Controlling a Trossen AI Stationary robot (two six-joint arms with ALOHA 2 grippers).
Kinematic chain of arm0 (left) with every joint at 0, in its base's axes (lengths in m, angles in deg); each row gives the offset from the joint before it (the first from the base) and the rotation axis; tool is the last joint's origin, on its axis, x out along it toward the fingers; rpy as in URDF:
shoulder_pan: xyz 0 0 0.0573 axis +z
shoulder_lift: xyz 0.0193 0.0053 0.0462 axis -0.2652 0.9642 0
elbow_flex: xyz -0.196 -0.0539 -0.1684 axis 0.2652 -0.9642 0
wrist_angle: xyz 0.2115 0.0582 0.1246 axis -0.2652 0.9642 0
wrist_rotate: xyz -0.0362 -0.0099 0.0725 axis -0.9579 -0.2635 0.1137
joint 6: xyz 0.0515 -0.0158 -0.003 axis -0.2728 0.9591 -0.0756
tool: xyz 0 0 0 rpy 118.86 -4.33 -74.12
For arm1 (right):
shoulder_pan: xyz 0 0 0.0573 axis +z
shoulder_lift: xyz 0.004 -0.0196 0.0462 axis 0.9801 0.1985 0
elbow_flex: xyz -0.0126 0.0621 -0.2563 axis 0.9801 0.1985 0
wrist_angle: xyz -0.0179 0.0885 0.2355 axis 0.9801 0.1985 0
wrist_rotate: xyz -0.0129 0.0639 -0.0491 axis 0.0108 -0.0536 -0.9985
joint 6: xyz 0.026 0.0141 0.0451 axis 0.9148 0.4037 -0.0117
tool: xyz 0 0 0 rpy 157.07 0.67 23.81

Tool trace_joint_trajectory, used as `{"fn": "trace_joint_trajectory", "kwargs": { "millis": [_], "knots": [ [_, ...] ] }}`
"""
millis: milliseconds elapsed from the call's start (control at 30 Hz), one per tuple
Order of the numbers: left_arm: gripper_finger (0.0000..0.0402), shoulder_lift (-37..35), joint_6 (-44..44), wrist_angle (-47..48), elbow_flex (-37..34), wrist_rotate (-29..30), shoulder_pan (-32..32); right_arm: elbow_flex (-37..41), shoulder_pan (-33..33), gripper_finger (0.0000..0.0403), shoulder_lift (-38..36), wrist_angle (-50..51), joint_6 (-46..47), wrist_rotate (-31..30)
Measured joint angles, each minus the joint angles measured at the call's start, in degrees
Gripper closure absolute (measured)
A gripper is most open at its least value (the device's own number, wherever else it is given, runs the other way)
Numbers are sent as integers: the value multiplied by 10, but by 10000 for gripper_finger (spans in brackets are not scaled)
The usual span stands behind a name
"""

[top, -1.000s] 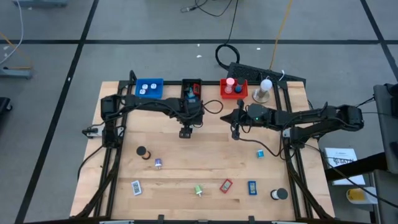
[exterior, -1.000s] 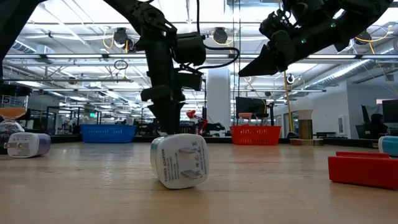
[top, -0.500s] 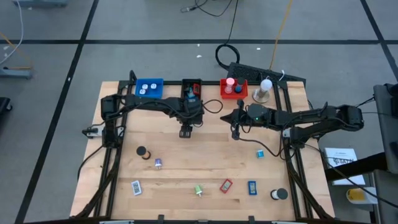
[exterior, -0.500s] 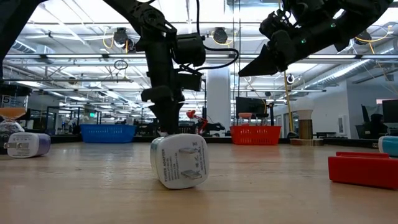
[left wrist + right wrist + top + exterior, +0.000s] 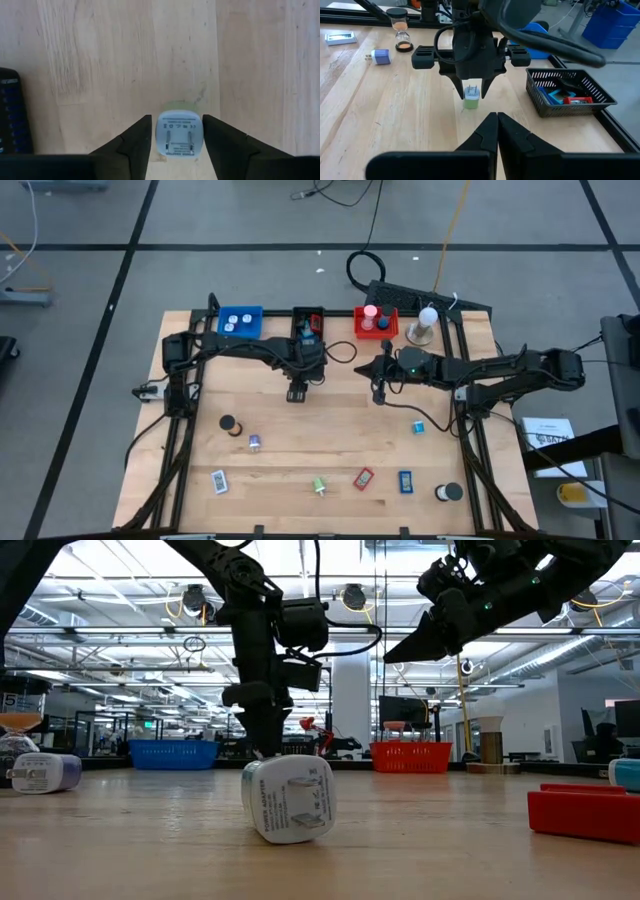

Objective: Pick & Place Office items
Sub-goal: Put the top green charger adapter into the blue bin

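Lying along the near edge of the wooden table [image 5: 330, 415], a row of office items waited: a white and teal rectangle [image 5: 218, 480] at the left, then a small green piece [image 5: 319, 486], a red rectangle [image 5: 363, 478], a blue rectangle [image 5: 405, 481] and a black-and-white cylinder [image 5: 448, 493] at the right. Farther in, a black cylinder [image 5: 228, 423] and a purple charger [image 5: 254, 442] sat on the left side, with a tiny teal piece [image 5: 419, 426] well apart on the right. Near the table's middle, the left gripper [image 5: 297, 392] pointed straight down with its fingers [image 5: 135, 142] spread to either side of a white plug adapter [image 5: 179, 137] that stood on the wood, prongs up, on a pale green base; the jaws flanked the adapter closely but had not clamped on it, a sliver of gap showing on one side. Just to the right, the right gripper [image 5: 378, 392] hung above the table, clenched and holding nothing. Along the far edge stood the blue tray [image 5: 240, 321], the black tray [image 5: 309, 326] and the red tray [image 5: 376, 322], each holding small items, with the white ball-topped stand [image 5: 426, 325] at the far right.
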State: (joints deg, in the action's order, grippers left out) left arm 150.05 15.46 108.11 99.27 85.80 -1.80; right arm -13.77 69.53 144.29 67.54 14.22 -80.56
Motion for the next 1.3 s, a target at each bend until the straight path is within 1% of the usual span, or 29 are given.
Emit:
{"fn": "trace_joint_trajectory", "kwargs": {
  "millis": [233,400,533,667,800,900,967,1033,1133,1300],
  "knots": [
    [254,0,-6,0,0,0,0,0,0,401,0,0,0,0],
    [261,-9,-7,17,0,14,2,0,0,401,0,0,0,0],
    [263,-49,10,60,0,15,11,0,0,401,0,0,0,0],
    [264,-116,51,117,0,32,33,-1,1,401,0,1,0,0],
    [264,-193,119,166,0,56,82,-1,1,401,0,2,0,1],
    [264,-236,187,197,0,88,139,-1,1,401,0,2,0,0],
    [265,-252,233,216,1,97,185,-1,1,401,0,0,0,0],
    [265,-253,269,226,1,102,231,-1,1,401,0,-3,0,1],
    [265,-247,276,215,1,105,293,-1,1,401,0,-2,0,1],
    [265,-208,287,179,0,86,351,-1,1,401,0,-2,0,1]
  ]
}}
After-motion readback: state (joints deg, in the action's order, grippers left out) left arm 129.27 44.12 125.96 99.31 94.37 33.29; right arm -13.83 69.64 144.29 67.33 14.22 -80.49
